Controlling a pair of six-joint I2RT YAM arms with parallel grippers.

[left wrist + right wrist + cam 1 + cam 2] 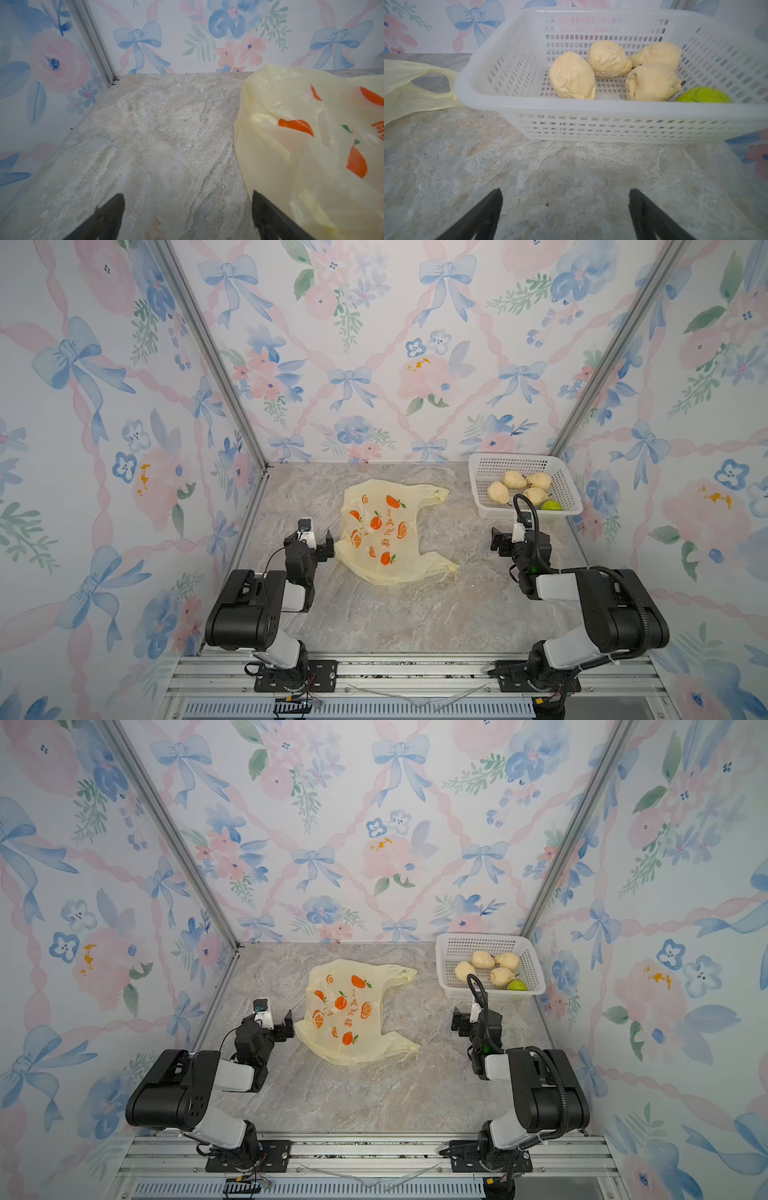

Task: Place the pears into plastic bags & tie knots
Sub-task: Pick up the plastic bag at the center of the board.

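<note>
Left gripper (188, 216), right gripper (564, 199) gape empty at frame bottom; pears (572, 75) unbagged above, I'd open bag (301, 145) first.

A white basket (515, 466) (486, 946) of perforated plastic sits at the far right corner of a grey marble-patterned tabletop (415, 614). Its back wall stands near the wallpaper (374, 344) (blue bows, pink flowers, green sprigs, a lattice of pink ribbon). In the right wrist view its front rim (591, 108) is smooth, and the walls below are pierced with rows of small rectangular holes. One aluminium post (615, 344) comes down just behind the basket's far right corner. The other post (208, 344) meets the tabletop well off to the basket's left. Well in front of the basket, along the near edge, runs an aluminium rail (415, 672), with a slotted grille (415, 707) beyond it.
</note>
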